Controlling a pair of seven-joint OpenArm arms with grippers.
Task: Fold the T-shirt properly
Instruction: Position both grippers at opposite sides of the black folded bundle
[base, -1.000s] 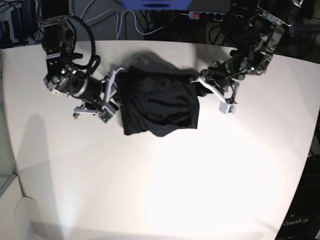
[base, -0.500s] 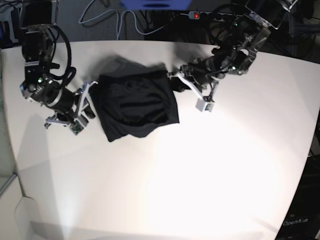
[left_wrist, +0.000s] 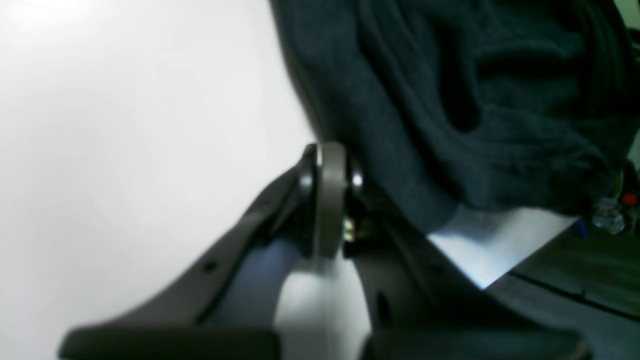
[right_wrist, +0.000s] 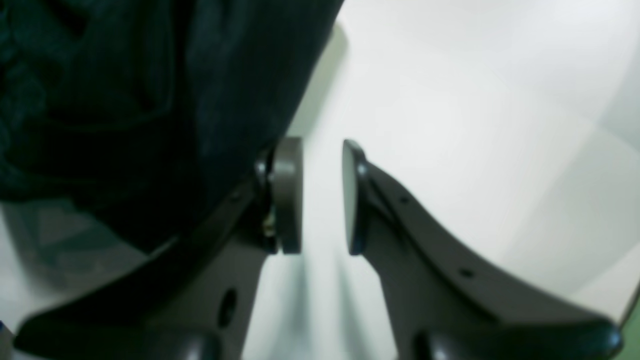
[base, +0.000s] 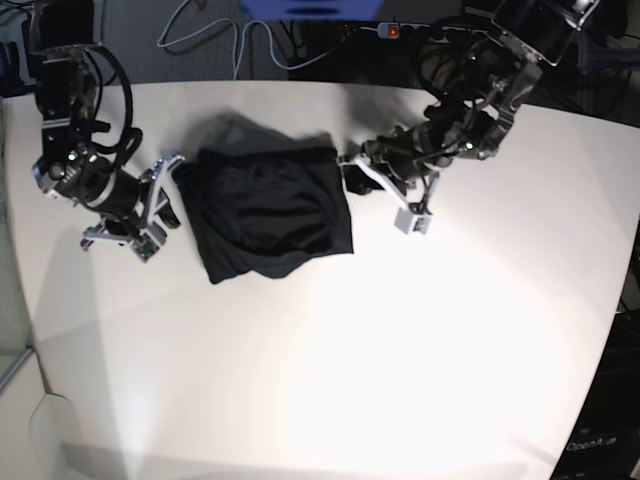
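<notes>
Bundle of T-shirt (base: 268, 215) now sits further toward the right gripper (base: 165, 190) side of the desk (base: 400, 340). Right jaws narrowly parted, empty, beside the cloth; left gripper (base: 350, 175) jaws closed at its edge, grip uncertain. Looks nearly folded.

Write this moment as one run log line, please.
T-shirt: folded bundle on table | left gripper: shut, beside it | right gripper: open, empty
</notes>
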